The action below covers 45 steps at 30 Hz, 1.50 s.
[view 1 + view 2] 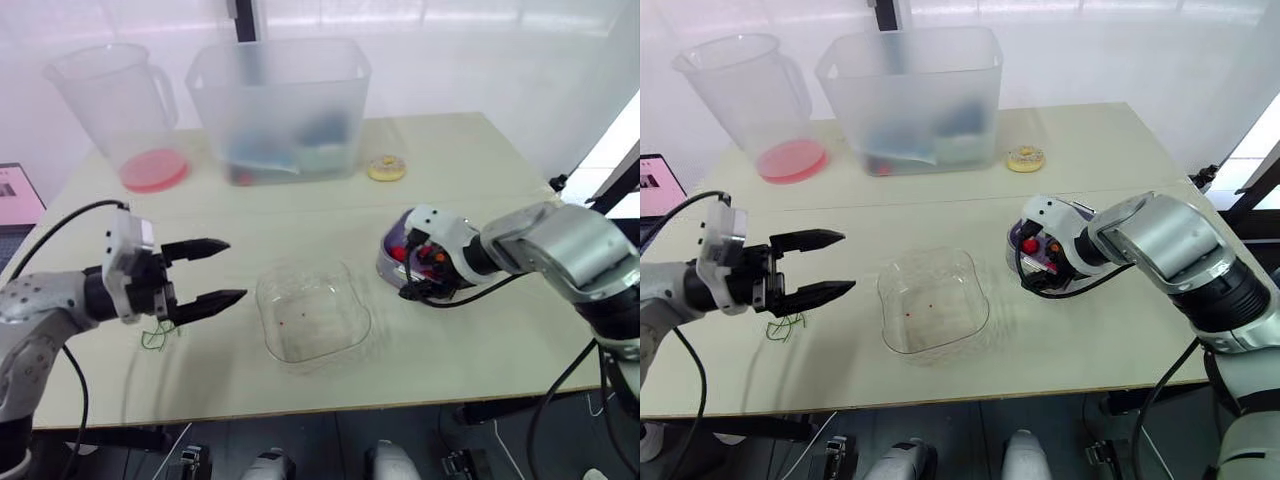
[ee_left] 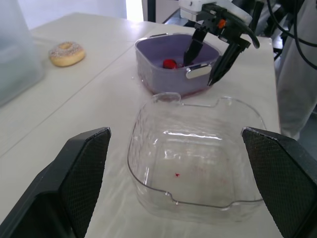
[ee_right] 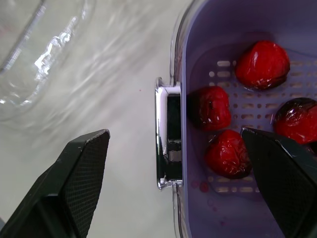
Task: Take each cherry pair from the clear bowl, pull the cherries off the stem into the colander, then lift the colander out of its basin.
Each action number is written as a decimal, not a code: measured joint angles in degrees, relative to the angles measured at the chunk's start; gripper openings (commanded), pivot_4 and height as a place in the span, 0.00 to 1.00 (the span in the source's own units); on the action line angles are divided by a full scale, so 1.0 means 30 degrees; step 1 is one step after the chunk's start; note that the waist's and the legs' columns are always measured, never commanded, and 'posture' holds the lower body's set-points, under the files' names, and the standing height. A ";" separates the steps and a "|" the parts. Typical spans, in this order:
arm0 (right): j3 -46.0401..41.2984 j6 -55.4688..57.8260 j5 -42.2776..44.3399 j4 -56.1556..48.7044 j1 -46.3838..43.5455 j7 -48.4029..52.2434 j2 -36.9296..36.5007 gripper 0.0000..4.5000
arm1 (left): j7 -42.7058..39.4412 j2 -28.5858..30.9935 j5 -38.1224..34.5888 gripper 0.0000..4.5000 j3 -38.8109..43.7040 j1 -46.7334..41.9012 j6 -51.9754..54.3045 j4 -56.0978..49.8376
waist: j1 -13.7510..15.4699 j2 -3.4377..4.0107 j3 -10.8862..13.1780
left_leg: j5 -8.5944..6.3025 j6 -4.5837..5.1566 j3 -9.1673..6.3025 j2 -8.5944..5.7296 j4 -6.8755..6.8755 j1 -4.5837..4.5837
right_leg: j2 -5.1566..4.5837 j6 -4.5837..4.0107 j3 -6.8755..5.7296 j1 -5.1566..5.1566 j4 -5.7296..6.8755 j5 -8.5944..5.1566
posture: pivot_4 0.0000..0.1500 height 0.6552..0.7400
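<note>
Left eye view, table (image 1: 470, 160). Bin (image 1: 280, 100) at the far edge, mid-way along. Jug (image 1: 110, 95) at the far left corner, pink lid (image 1: 153, 170) just in front of it. Donut (image 1: 386, 168) beside the bin, on its right-edge side.

Bowl (image 1: 312, 318) sits toward the near edge, about centre. It looks empty apart from a red speck or two, so the stem-pulling step appears done. Basin (image 2: 163, 89) stands between the bowl and the right edge, close to the bowl but apart from it. Colander (image 2: 158, 52) is seated inside the basin, not yet lifted.

Right gripper (image 2: 199, 73): fingers spread, straddling the colander wall at its handle (image 3: 167, 141), one finger inside and one outside. Nothing pinched yet.

Left gripper (image 1: 235, 270): spread and empty, hovering toward the left edge, well apart from the basin.

Cherries (image 3: 262, 64): at least four on the colander floor, two right by the inner finger. Stems (image 1: 155, 335) lie loose on the table under the left gripper.

Risks, judged:
- Single-side grip on the handle, so the colander may tilt on lifting and roll cherries out.
- Nothing holds the basin down. If the fit is snug it may rise with the colander, then drop.
- The inner finger may squash or trap a cherry on closing, giving a weak grip.
- The handle looks glossy and could slip.
</note>
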 measured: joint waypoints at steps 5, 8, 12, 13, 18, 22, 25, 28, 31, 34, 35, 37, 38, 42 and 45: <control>0.0358 -0.0446 -0.0482 0.0257 0.0000 0.0143 0.0149 0.60 | 0.0482 0.0035 -0.0375 1.00 0.0020 0.0023 0.0292 -0.0520 | 0.0013 0.0000 0.0000 | 0.0000 0.0000 0.0002 -0.0005 -0.0001 0.0000 | -0.0004 -0.0001 0.0001 0.0003 -0.0003 0.0000 | 1.00 1.00; 0.0413 -0.0474 -0.0534 0.0269 -0.0001 0.0282 0.0162 0.60 | 0.0790 0.0033 -0.0626 1.00 0.0019 0.0059 0.0380 -0.0669 | 0.0006 0.0000 0.0000 | 0.0000 0.0000 0.0002 -0.0004 -0.0001 0.0000 | -0.0003 -0.0001 0.0001 0.0003 -0.0003 0.0000 | 1.00 1.00; 0.0488 -0.0476 -0.0725 0.0304 0.0000 0.0353 0.0237 0.60 | 0.1077 0.0033 -0.0740 1.00 0.0011 0.0024 0.0427 -0.0961 | 0.0006 0.0000 0.0000 | 0.0000 0.0000 0.0003 -0.0004 -0.0003 0.0000 | -0.0002 -0.0001 0.0001 0.0002 -0.0003 0.0000 | 1.00 1.00; 0.0489 -0.0473 -0.0786 0.0309 0.0000 0.0359 0.0270 0.54 | 0.1144 0.0034 -0.0740 1.00 0.0004 -0.0024 0.0443 -0.0958 | 0.0007 0.0000 0.0000 | 0.0000 0.0000 0.0004 -0.0004 -0.0003 0.0000 | -0.0001 -0.0001 0.0000 0.0002 -0.0003 0.0000 | 1.00 1.00; 0.0400 -0.0241 -0.0773 0.0274 -0.0002 0.0442 0.0584 0.09 | 0.1252 0.0165 -0.0743 1.00 -0.0039 -0.0446 0.0622 -0.0957 | 0.0006 0.0000 0.0000 | 0.0000 0.0000 0.0005 -0.0005 -0.0004 0.0000 | -0.0001 -0.0001 0.0001 0.0002 -0.0005 0.0001 | 1.00 1.00; -0.0003 0.0100 -0.0710 0.0193 -0.0031 0.0444 0.0698 0.05 | 0.1537 0.0159 -0.0766 1.00 -0.0048 -0.0626 0.0767 -0.0971 | -0.0024 0.0000 0.0000 | 0.0000 0.0000 0.0003 -0.0003 -0.0004 0.0000 | 0.0003 -0.0001 0.0001 0.0001 -0.0004 0.0001 | 1.00 1.00; 0.0005 0.0068 -0.0781 0.0062 -0.0021 0.0513 0.0619 0.05 | 0.1659 0.0113 -0.0768 1.00 -0.0054 -0.0625 0.0804 -0.1021 | -0.0017 0.0000 0.0000 | 0.0000 0.0000 0.0004 -0.0003 -0.0004 0.0000 | 0.0002 -0.0001 0.0002 -0.0001 -0.0005 0.0001 | 1.00 1.00; 0.0006 0.0059 -0.0789 0.0027 -0.0021 0.0639 0.0499 0.05 | 0.1684 0.0104 -0.0790 1.00 -0.0061 -0.0626 0.0848 -0.1023 | -0.0008 0.0000 0.0000 | 0.0000 0.0000 0.0005 -0.0004 -0.0004 0.0000 | 0.0002 -0.0001 0.0002 0.0000 -0.0004 0.0001 | 1.00 1.00; 0.0010 -0.0247 -0.0822 -0.0137 -0.0023 0.0871 0.0340 0.05 | 0.1685 0.0105 -0.0982 1.00 -0.0094 -0.0758 0.0895 -0.1021 | -0.0007 0.0000 0.0000 | 0.0000 0.0000 0.0005 -0.0004 -0.0005 0.0000 | 0.0001 -0.0001 0.0002 -0.0001 -0.0006 0.0001 | 1.00 1.00; 0.0026 -0.0676 -0.0849 -0.0589 -0.0063 0.1328 -0.0182 0.05 | 0.1682 0.0099 -0.1037 1.00 -0.0309 -0.0955 0.0893 -0.0997 | -0.0010 0.0001 0.0000 | 0.0000 0.0000 0.0009 -0.0006 -0.0007 -0.0001 | 0.0001 -0.0001 0.0003 -0.0004 -0.0006 0.0001 | 1.00 1.00; 0.0039 -0.0773 -0.0848 -0.0834 -0.0129 0.1513 -0.0522 0.05 | 0.1674 0.0024 -0.1037 1.00 -0.0518 -0.1085 0.0889 -0.0956 | -0.0001 0.0003 0.0002 | 0.0000 0.0000 0.0011 -0.0008 -0.0008 -0.0005 | 0.0000 -0.0001 0.0003 -0.0007 -0.0007 0.0001 | 1.00 1.00; 0.0039 -0.0820 -0.0854 -0.1287 -0.0554 0.1817 -0.1050 0.05 | 0.1614 -0.0073 -0.1048 1.00 -0.0835 -0.1302 0.0872 -0.0835 | -0.0013 0.0003 0.0002 | 0.0000 0.0000 0.0013 -0.0008 -0.0006 -0.0007 | 0.0001 -0.0001 0.0002 -0.0010 -0.0006 0.0001 | 1.00 1.00; 0.0038 -0.0870 -0.0854 -0.1537 -0.0759 0.1987 -0.1332 0.05 | 0.1537 -0.0074 -0.1054 1.00 -0.0881 -0.1420 0.0841 -0.0738 | -0.0021 0.0003 0.0002 | 0.0000 0.0000 0.0015 -0.0006 -0.0007 -0.0007 | 0.0002 -0.0001 0.0003 -0.0011 -0.0006 0.0001 | 1.00 1.00; 0.0047 -0.1458 -0.1046 -0.2221 -0.1012 0.2519 -0.2215 0.05 | 0.1396 -0.0160 -0.0990 1.00 -0.1411 -0.1991 0.0702 -0.0273 | 0.0006 0.0003 0.0002 | 0.0000 0.0001 0.0041 -0.0011 -0.0006 -0.0009 | 0.0001 -0.0001 0.0002 -0.0009 -0.0008 0.0001 | 1.00 1.00; 0.0090 -0.2094 -0.1405 -0.2709 -0.1303 0.3051 -0.2945 0.05 | 0.1181 -0.0360 -0.0645 1.00 -0.2037 -0.2309 0.0428 0.0101 | 0.0011 0.0003 0.0002 | 0.0000 0.0001 0.0062 -0.0015 -0.0006 -0.0010 | 0.0000 -0.0001 0.0002 -0.0011 -0.0008 0.0001 | 1.00 1.00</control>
